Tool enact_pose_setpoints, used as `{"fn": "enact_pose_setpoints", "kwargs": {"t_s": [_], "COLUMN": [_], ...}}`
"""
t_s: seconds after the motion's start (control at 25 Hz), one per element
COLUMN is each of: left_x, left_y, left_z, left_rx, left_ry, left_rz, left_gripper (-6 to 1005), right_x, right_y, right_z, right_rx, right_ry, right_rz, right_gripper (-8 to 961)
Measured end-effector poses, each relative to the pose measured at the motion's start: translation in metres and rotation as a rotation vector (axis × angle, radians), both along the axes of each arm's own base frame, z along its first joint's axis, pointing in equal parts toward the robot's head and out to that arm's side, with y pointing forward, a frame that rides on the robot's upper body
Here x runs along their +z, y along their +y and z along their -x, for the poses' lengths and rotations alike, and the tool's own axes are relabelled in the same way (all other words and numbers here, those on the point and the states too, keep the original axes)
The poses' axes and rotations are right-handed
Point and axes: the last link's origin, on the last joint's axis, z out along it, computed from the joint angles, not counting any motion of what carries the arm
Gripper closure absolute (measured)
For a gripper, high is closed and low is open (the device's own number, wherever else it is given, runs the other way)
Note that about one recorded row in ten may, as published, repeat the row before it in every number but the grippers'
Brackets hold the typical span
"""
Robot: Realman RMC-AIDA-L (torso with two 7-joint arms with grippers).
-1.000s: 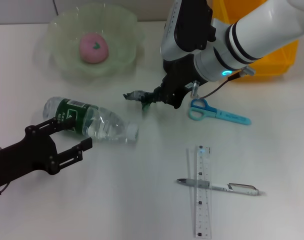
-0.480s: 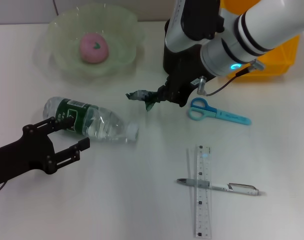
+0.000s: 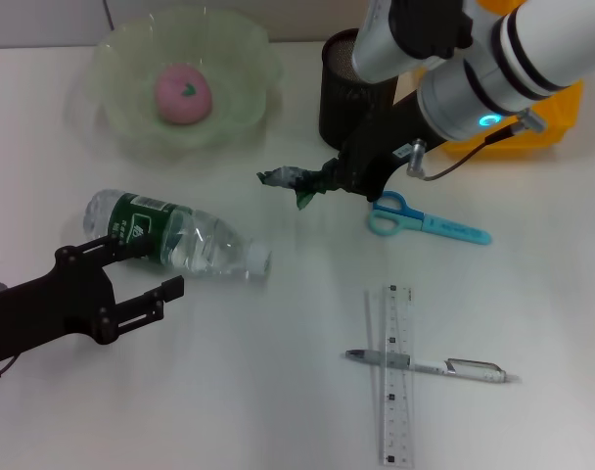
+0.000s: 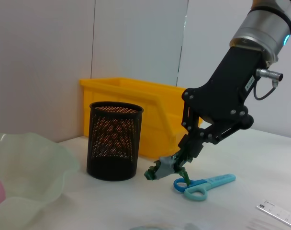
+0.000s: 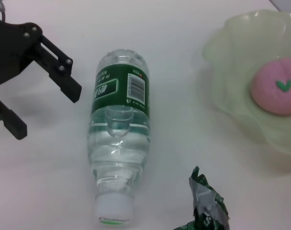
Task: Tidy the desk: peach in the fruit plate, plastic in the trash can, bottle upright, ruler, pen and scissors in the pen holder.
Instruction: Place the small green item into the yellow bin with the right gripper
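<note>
Right gripper [image 3: 329, 182] pinched the plastic wrapper [image 3: 290, 181] above the counter [image 3: 229, 392], between pen holder [image 3: 343, 83] and scissors [image 3: 425, 219]; left gripper [image 3: 141, 279], fingers spread, flanked the lying bottle [image 3: 175, 237].

**Three cameras on one white desk**

The head camera looks steeply down from above and takes in the widest area: fruit plate [image 3: 185, 88], lying bottle [image 3: 175, 240], pen holder [image 3: 351, 83], scissors [image 3: 427, 219], ruler [image 3: 396, 372] and pen [image 3: 430, 365].

The left wrist camera sits low, near the desk surface, and faces level across it toward the pen holder [image 4: 114, 140], the yellow bin [image 4: 150, 115] and the wall behind. It shares the scissors [image 4: 203, 183], the plate rim [image 4: 30, 177] and the crumpled plastic [image 4: 165, 167] with the head view.

The right wrist camera looks down from close range on the bottle [image 5: 119, 153], the plate [image 5: 241, 86] with the peach [image 5: 278, 86], and the plastic [image 5: 207, 203], all shared with the head view.
</note>
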Motion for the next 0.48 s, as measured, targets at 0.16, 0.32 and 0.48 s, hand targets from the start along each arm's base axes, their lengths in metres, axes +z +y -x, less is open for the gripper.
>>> {"fn": "enact_pose_setpoints", "kwargs": {"t_s": [0.16,0.32,0.48], "left_x": [0.000,0.001,0.001], "left_y": [0.001,0.002,0.002], "left_z": [-0.001,-0.002,-0.002], "left_rx": [-0.004,-0.009,-0.010], "left_ry": [0.000,0.001,0.002], "left_rz": [0.000,-0.003,-0.005], "left_gripper": [314,314,313], "right_x": [0.011,0.019,0.035], "right_y": [-0.003,-0.005,-0.007], "right_z": [0.001,0.002,0.002], "right_rx": [-0.014,-0.022,-0.035], "right_ry": [0.016,0.030,0.031], "right_rz": [0.001,0.002,-0.012], "right_gripper": [917,917,917]}}
